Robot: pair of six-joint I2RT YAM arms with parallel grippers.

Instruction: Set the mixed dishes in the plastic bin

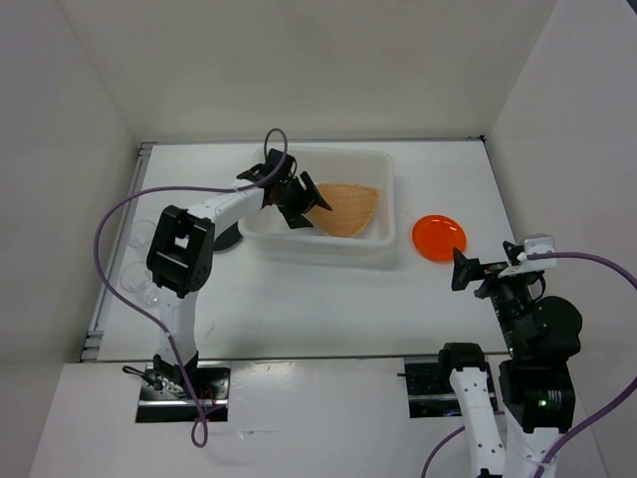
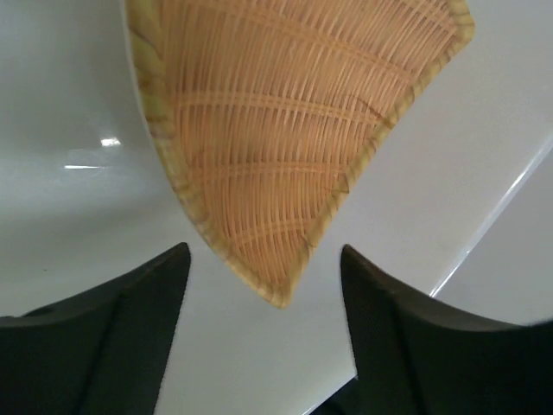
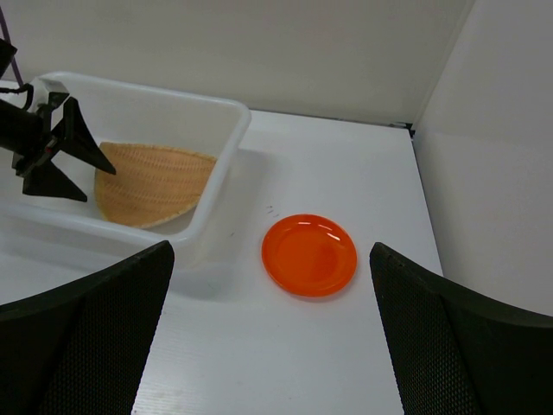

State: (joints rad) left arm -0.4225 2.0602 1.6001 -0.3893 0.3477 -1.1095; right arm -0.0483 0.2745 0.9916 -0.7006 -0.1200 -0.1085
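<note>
The tan woven basket tray (image 1: 348, 207) lies inside the plastic bin (image 1: 318, 251), toward its right side. My left gripper (image 1: 299, 199) hangs open over the bin at the tray's left corner. In the left wrist view the tray's corner (image 2: 285, 156) points into the gap of the gripper (image 2: 265, 251), and neither finger (image 2: 130, 328) touches it. The orange plate (image 1: 439, 237) sits on the table right of the bin. My right gripper (image 3: 271, 249) stands open high above the table, well away from the orange plate (image 3: 309, 255), empty. A black plate (image 1: 227, 237) peeks out under the left arm. Two clear cups (image 1: 140, 236) (image 1: 134, 281) stand at the far left.
White walls close the table in at the back and on both sides. The bin (image 3: 226, 160) lies left of the orange plate, with a strip of bare table between them. Purple cables loop off both arms.
</note>
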